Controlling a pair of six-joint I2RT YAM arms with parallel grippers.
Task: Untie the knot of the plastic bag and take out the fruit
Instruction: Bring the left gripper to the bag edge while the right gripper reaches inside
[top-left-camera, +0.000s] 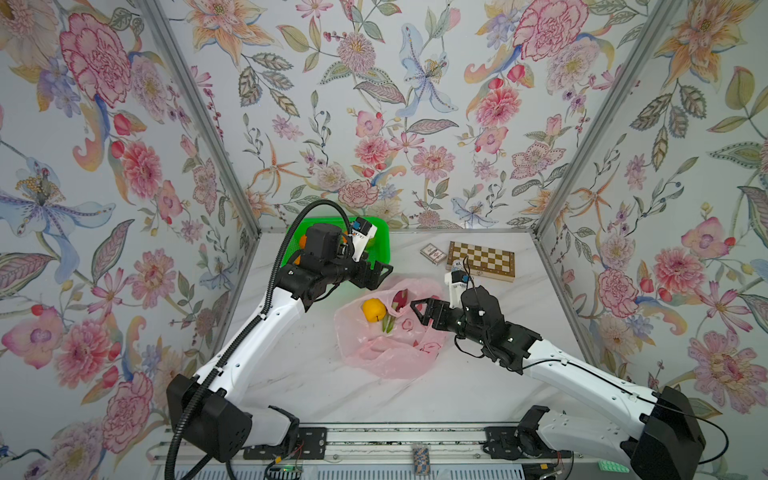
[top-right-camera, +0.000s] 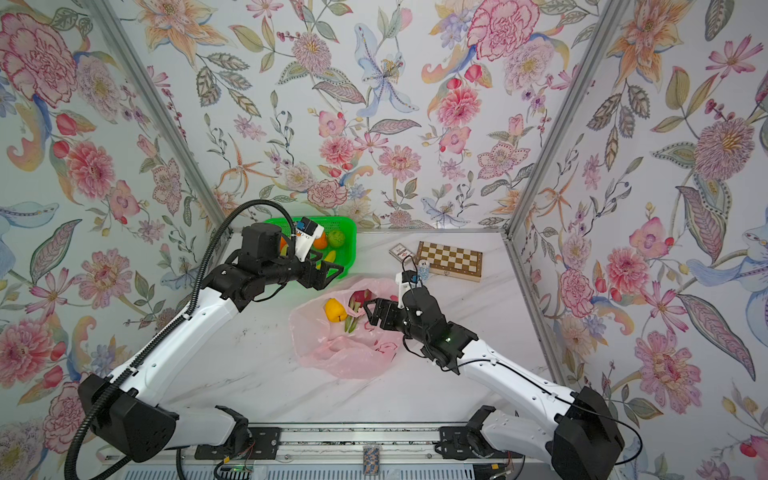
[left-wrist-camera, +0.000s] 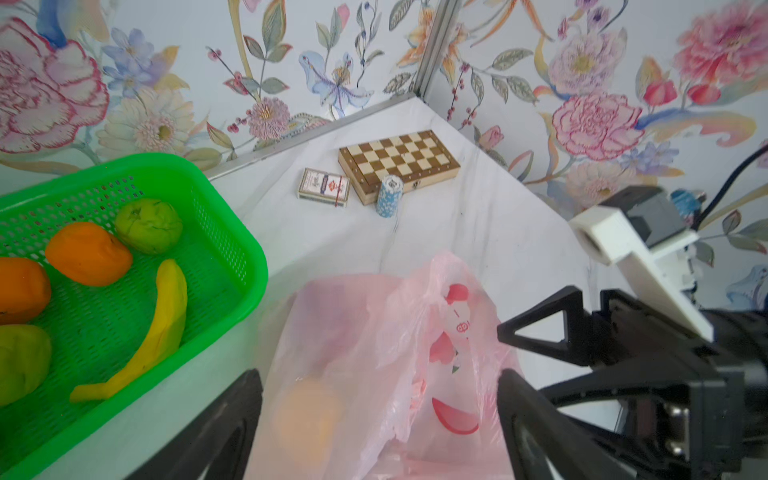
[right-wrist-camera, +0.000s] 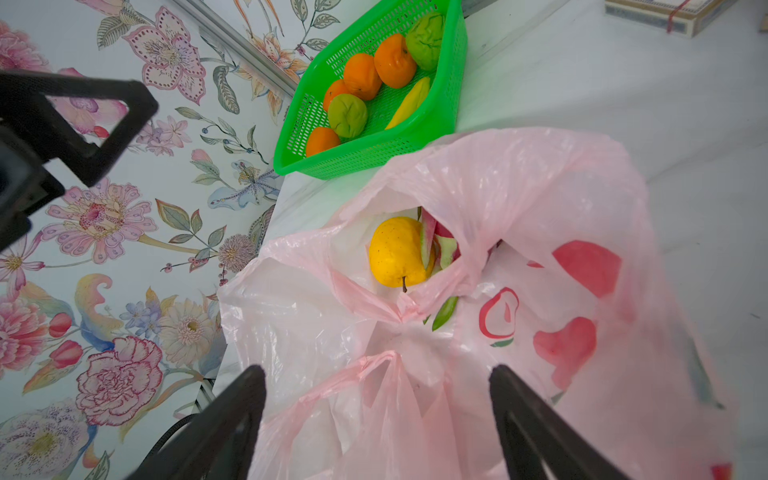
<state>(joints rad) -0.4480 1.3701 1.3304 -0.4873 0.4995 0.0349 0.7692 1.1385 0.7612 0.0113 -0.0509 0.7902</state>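
The pink plastic bag (top-left-camera: 386, 353) (top-right-camera: 345, 357) lies slack in the middle of the table with its mouth gaping. In the mouth sit two fruit, a yellow one (top-left-camera: 373, 309) (right-wrist-camera: 395, 253) and a red dragon fruit (top-left-camera: 400, 300) (right-wrist-camera: 440, 245). The knot is out of view; a loose handle loop (right-wrist-camera: 374, 361) lies flat. My left gripper (top-left-camera: 382, 276) (left-wrist-camera: 378, 378) hangs open above the bag's far edge, beside the basket. Over the bag's right side my right gripper (top-left-camera: 415, 312) (right-wrist-camera: 376, 370) is open, with only film below it.
A green basket (left-wrist-camera: 249, 266) (right-wrist-camera: 361, 166) at the back left holds several oranges, green fruits and a banana (left-wrist-camera: 162, 328). A chessboard (top-left-camera: 481, 259), a card box (top-left-camera: 432, 252) and a blue-white cylinder (left-wrist-camera: 389, 195) stand at the back right. Flowered walls close in three sides.
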